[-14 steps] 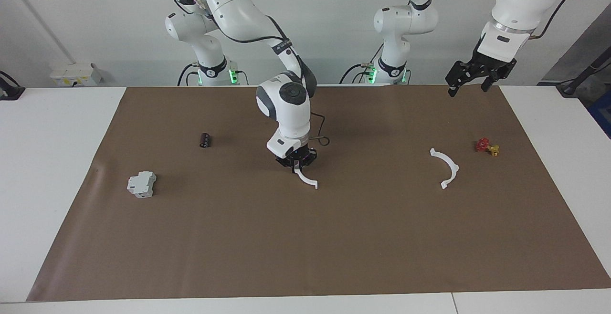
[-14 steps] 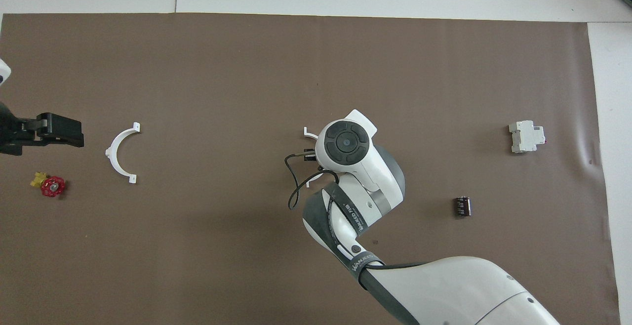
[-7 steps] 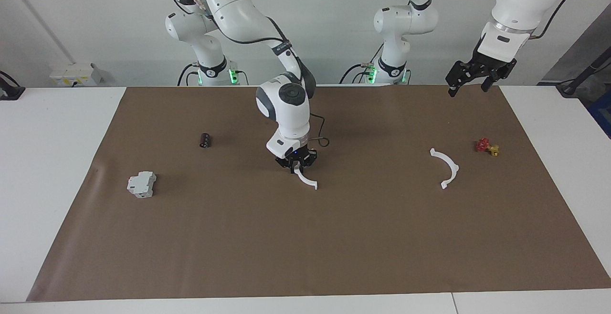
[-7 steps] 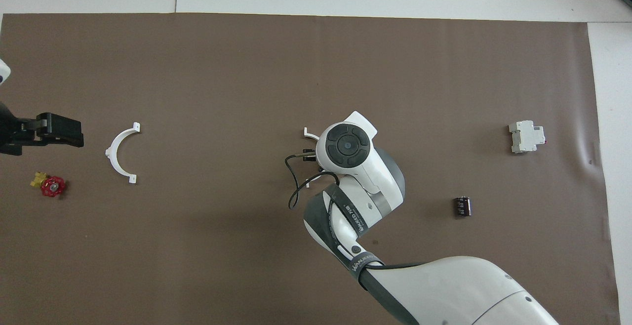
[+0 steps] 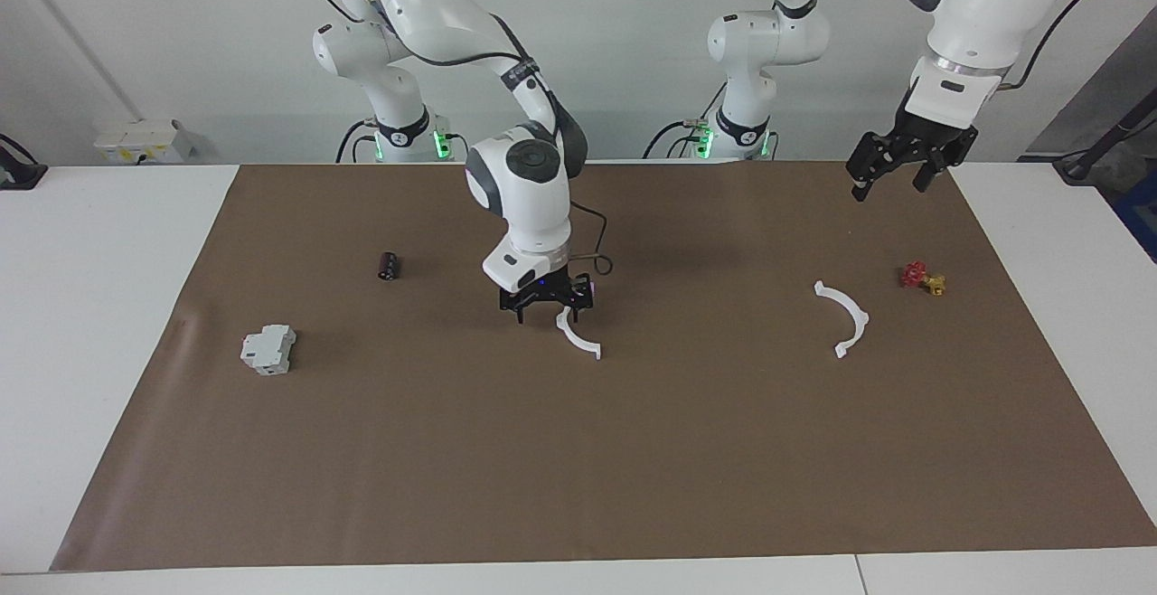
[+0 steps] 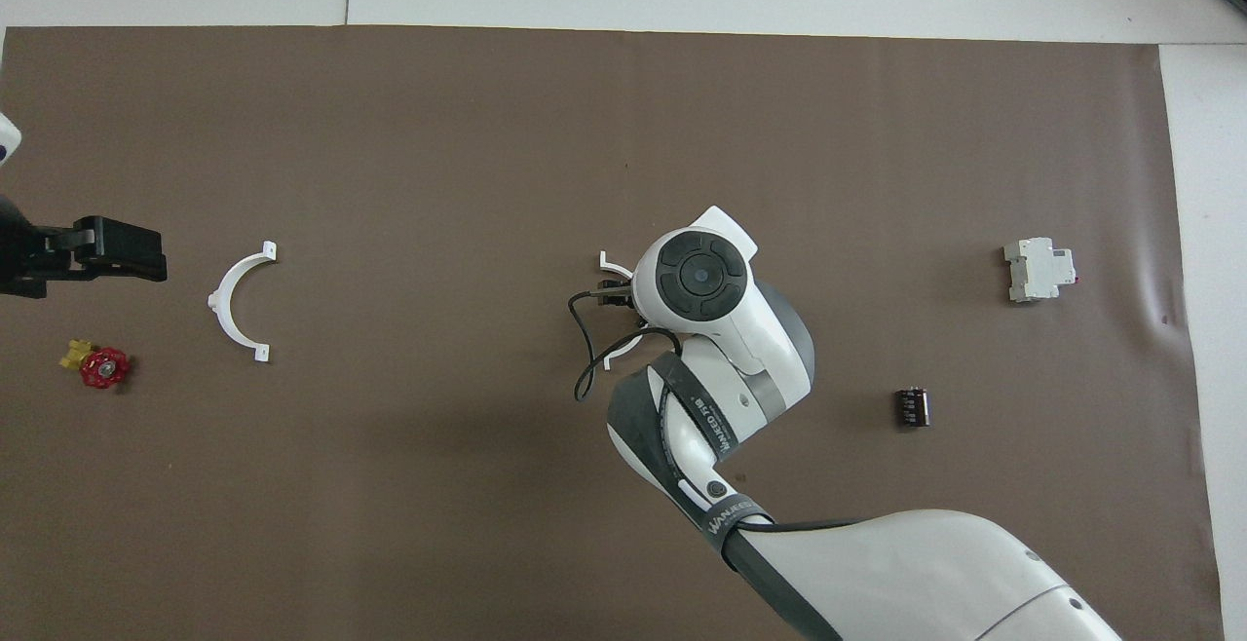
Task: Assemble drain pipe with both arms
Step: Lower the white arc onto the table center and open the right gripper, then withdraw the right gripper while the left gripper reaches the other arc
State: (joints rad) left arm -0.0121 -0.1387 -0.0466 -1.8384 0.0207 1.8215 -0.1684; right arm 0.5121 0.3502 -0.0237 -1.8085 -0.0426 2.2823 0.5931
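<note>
Since one second ago, right gripper point(image 5: 545, 304) has let go of one white arc point(image 5: 576, 335) and lifted, jaws wide, empty. At its 3 o'clock lies second arc point(image 5: 845, 316). Left gripper point(image 5: 888, 172) waits above the mat edge, open, empty.

Mat point(image 5: 578, 468) lay on the table point(image 5: 99, 324). On the mat: one arc point(image 5: 576, 335) at centre, the right gripper point(image 5: 546, 303) just over its end nearer the robots; second arc point(image 5: 845, 316) toward the left arm's end, 3 o'clock of the first in the facing view. Valve point(image 5: 922, 278) beside it at 2 o'clock. Left gripper point(image 5: 890, 167) hung over the mat's edge by the robots. Cylinder point(image 5: 388, 265) at 10 o'clock of centre; block point(image 5: 268, 348) at 9 o'clock.
</note>
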